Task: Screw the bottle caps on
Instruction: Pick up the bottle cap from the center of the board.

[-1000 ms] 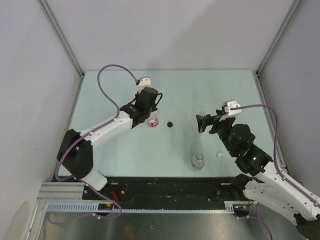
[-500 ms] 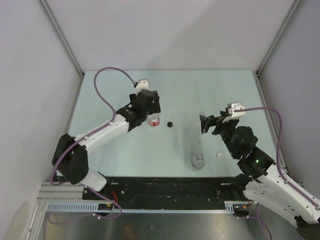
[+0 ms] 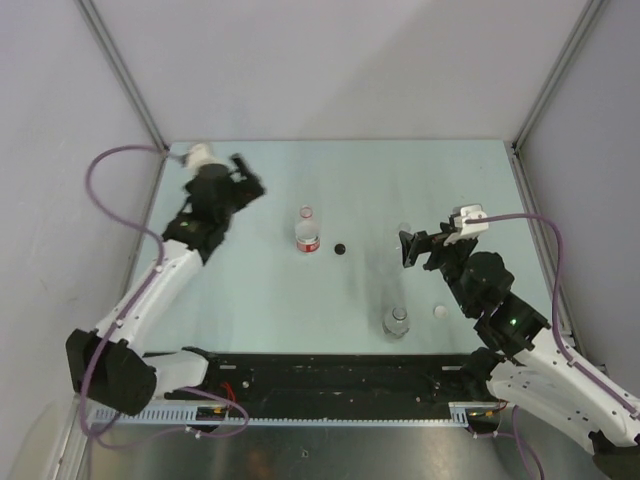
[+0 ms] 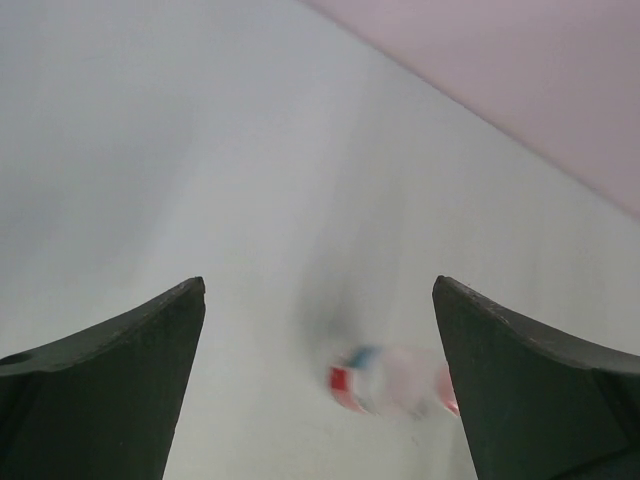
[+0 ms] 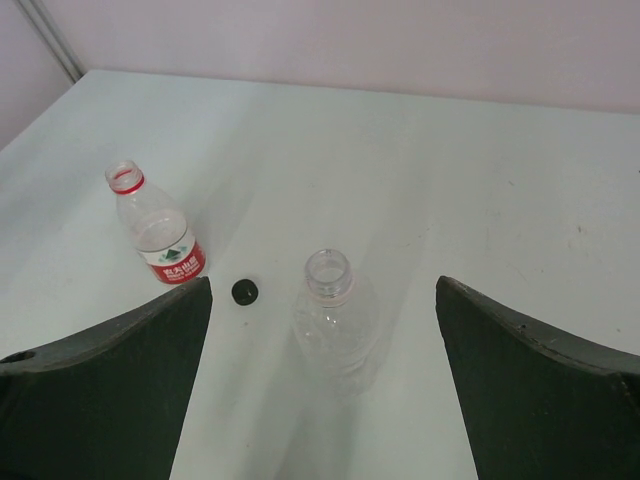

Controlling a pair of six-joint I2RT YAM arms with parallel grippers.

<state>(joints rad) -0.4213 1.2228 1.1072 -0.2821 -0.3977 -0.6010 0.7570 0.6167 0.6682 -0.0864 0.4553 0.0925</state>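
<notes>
A labelled bottle (image 3: 307, 233) with a red-and-white label stands upright mid-table, its neck open (image 5: 155, 225); it is a blur in the left wrist view (image 4: 395, 380). A black bottle cap (image 3: 340, 248) lies just right of it (image 5: 246, 291). A clear bottle (image 5: 335, 320) stands uncapped in front of my open right gripper (image 5: 322, 290), faint in the top view (image 3: 404, 231). Another clear bottle (image 3: 397, 322) stands near the front, a whitish cap (image 3: 439, 312) beside it. My left gripper (image 3: 248, 177) is open and empty at the far left (image 4: 318, 290).
Metal frame posts (image 3: 135, 95) and grey walls close in the table on the left, right and back. A black base rail (image 3: 330, 380) runs along the near edge. The left arm's purple cable (image 3: 110, 165) loops out over the left edge.
My left gripper opened, let go of the labelled bottle and swung away to the far left. The bottle stays upright. The right arm has barely moved.
</notes>
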